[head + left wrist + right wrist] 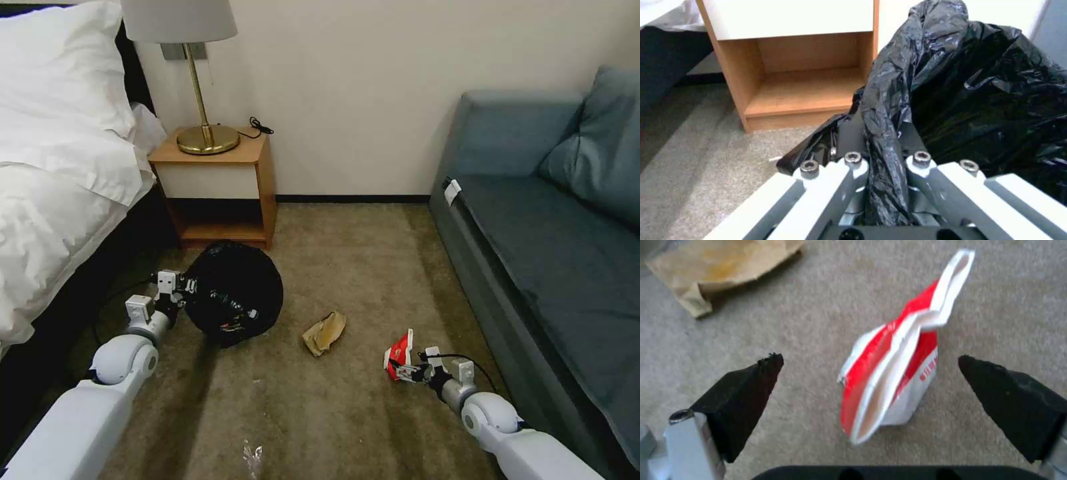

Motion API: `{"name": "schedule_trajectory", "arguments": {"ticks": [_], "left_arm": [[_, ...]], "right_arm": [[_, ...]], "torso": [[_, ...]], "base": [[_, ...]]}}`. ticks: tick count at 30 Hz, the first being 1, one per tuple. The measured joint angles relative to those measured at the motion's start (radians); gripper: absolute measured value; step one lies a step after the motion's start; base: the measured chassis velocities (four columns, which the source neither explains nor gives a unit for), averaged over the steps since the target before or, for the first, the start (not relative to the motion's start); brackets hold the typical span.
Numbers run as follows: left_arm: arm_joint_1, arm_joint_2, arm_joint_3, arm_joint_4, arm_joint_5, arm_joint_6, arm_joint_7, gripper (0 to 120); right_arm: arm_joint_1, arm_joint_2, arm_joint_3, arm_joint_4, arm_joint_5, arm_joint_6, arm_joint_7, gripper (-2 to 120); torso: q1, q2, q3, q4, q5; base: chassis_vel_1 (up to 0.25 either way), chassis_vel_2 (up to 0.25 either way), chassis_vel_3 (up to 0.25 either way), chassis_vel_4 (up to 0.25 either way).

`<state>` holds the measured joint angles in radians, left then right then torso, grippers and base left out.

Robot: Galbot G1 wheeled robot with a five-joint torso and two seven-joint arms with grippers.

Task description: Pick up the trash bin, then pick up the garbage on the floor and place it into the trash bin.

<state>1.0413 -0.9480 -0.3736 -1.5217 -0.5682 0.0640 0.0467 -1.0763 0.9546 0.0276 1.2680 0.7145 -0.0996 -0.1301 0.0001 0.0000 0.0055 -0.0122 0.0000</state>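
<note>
Location type: bedroom, hotel-style. Indicators: bed (60, 173) with white pillows and duvet, wooden nightstand (217, 190) carrying a brass lamp (197, 80), blue-grey sofa (553, 233), brown carpet (347, 267) on the floor.

1. The trash bin (233, 293) is held above the carpet (347, 267) before the nightstand (217, 190), beside the bed (60, 200).
2. The paper wad (325, 333) lies right of the trash bin.
3. The packet (399, 355) lies farther right, near the sofa (553, 253).

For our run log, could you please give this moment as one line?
left gripper: shut on black-bagged trash bin | right gripper: open around red-and-white packet
</note>
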Motion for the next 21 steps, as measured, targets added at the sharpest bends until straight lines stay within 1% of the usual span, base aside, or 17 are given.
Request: {"name": "schedule_trajectory", "arguments": {"ticks": [10,13,14,15,16,17,21], "left_arm": [[0.002,-0.006,0.003,-0.001,0.0,0.0,-0.001,4],[0.004,-0.01,0.002,0.0,0.001,-0.003,-0.001,4],[0.004,-0.01,0.002,0.0,0.001,-0.003,-0.001,4],[0.006,-0.01,-0.001,0.001,0.001,-0.004,-0.001,4],[0.006,-0.01,-0.001,0.001,0.001,-0.004,-0.001,4],[0.007,-0.009,-0.005,0.005,0.001,-0.006,0.0,4],[0.001,-0.007,-0.005,0.02,-0.002,-0.013,0.005,4]], "right_arm": [[0.042,0.044,0.0,-0.108,-0.039,0.033,-0.046,100],[0.076,0.086,0.004,-0.18,-0.053,0.044,-0.068,100],[0.076,0.086,0.004,-0.18,-0.053,0.044,-0.068,100],[0.091,0.114,0.008,-0.215,-0.056,0.048,-0.08,100],[0.091,0.114,0.008,-0.215,-0.056,0.048,-0.08,100],[0.105,0.14,0.01,-0.252,-0.064,0.054,-0.098,100],[0.121,0.169,0.025,-0.307,-0.078,0.065,-0.129,100]], "torso": [[0.0,0.0,0.0,0.0,0.0],[0.0,0.0,0.0,0.0,0.0],[0.0,0.0,0.0,0.0,0.0],[0.0,0.0,0.0,0.0,0.0],[0.0,0.0,0.0,0.0,0.0],[0.0,0.0,0.0,0.0001,0.0001],[0.0,0.0,0.0,0.0003,0.0001]], "base": [[0.0,0.0,0.0,0.0],[0.0,0.0,0.0,0.0],[0.0,0.0,0.0,0.0],[0.0,0.0,0.0,0.0],[0.0,0.0,0.0,0.0],[0.0,0.0,0.0,0.0],[0.0,0.0,0.0,0.0]]}}
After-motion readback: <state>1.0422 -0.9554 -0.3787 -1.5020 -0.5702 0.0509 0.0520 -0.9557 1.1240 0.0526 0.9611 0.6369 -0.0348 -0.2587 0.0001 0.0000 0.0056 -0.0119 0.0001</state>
